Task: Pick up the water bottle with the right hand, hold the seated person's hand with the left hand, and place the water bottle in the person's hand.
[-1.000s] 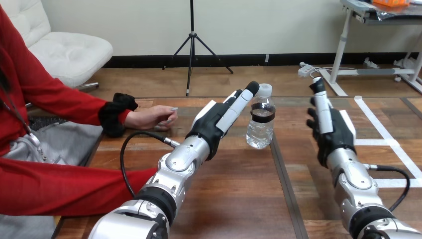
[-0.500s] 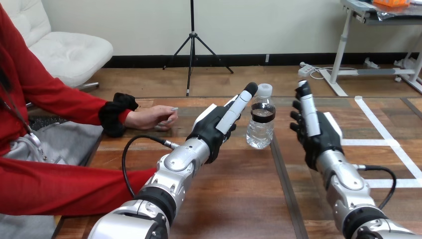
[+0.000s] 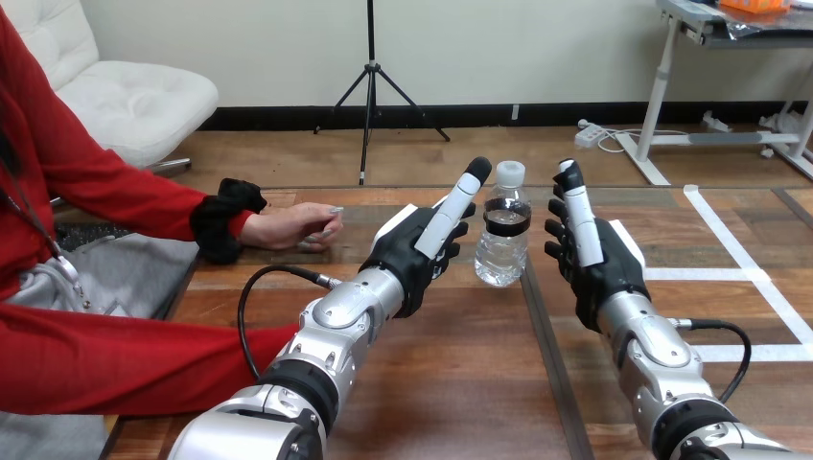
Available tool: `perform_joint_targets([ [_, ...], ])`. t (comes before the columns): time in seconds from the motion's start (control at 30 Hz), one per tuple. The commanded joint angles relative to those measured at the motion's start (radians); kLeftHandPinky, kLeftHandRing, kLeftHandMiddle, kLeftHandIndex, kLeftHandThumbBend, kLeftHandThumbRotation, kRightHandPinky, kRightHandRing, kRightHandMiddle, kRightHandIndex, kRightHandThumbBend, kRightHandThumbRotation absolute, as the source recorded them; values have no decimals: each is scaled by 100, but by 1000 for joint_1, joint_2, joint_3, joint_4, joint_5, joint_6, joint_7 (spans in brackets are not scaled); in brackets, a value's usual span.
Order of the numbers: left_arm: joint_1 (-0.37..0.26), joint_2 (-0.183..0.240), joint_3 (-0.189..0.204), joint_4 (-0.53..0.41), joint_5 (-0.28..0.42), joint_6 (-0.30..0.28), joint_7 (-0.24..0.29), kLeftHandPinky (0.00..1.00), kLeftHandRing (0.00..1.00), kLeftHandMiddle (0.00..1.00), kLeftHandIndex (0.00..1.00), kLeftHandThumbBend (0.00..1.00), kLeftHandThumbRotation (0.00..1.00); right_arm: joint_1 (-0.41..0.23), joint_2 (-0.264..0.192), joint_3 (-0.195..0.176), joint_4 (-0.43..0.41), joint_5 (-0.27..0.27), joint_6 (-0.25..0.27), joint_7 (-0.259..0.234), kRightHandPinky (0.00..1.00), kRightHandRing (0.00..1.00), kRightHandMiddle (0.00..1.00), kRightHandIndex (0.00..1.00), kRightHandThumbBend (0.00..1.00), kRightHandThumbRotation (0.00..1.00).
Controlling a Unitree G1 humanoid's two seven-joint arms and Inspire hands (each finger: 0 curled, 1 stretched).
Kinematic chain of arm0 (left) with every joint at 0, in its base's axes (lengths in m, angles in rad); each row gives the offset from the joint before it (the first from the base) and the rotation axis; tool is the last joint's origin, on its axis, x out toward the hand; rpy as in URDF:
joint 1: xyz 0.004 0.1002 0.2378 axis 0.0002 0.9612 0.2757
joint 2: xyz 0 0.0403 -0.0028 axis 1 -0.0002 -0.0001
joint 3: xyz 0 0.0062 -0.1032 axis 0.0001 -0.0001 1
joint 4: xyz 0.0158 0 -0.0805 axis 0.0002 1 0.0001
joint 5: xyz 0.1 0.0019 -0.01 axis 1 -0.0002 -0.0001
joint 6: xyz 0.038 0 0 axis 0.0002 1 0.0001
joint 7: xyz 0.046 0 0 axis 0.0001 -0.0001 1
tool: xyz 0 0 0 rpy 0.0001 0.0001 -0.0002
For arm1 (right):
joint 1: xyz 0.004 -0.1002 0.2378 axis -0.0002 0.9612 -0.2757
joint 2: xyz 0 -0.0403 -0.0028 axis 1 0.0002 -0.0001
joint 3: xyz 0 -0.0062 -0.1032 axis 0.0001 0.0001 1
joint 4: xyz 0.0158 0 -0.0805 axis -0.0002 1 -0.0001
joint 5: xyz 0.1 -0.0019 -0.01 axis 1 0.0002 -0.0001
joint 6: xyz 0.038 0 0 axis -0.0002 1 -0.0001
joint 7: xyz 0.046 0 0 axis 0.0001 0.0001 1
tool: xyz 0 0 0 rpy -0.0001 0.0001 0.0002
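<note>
A clear water bottle (image 3: 502,235) with a white cap and a dark band stands upright on the wooden table (image 3: 460,364), near its middle. My right hand (image 3: 587,251) is just right of the bottle, fingers straight and pointing up, a small gap between them and the bottle. My left hand (image 3: 424,240) is raised just left of the bottle, open, its fingers stretched toward the cap. The person's hand (image 3: 292,226) rests on the table at the left, loosely curled, apart from my left hand.
The person's red-sleeved forearm (image 3: 125,355) lies along the table's near left edge. White tape lines (image 3: 738,264) mark the table at the right. A dark seam (image 3: 542,335) runs down the table below the bottle.
My right hand has moved left, closing most of the gap to the bottle. My left hand has shifted slightly left. The bottle and the person's hand have not moved.
</note>
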Motion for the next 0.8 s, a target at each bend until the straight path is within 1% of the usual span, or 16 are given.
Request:
perform_joint_targets([
  [0.0,-56,-35,17,0,-17,-13,-9,100,100,100,100,95,100,-48,-2,5,-27,-3,-15,9,100,100,100,100,99,100],
  [0.13,-50,-33,15,-3,-18,-20,-28,100,100,100,100,94,100,-40,3,-2,-31,6,-23,31,100,100,100,100,100,100],
  [0.23,-44,-33,17,-4,-22,-29,-45,100,100,100,100,92,100,-33,6,-8,-33,12,-29,39,100,100,100,100,100,100],
  [0.43,-31,-31,17,-7,-32,-43,-76,100,100,100,100,92,100,-20,9,-13,-37,20,-41,56,100,100,100,100,100,100],
  [0.6,-20,-31,21,-9,-36,-54,-91,100,100,100,100,95,100,-7,12,-13,-41,25,-55,70,100,100,100,100,100,100],
  [0.77,-6,-29,22,-10,-38,-70,-120,98,100,100,100,98,100,13,17,-13,-46,30,-80,89,100,100,100,100,100,100],
])
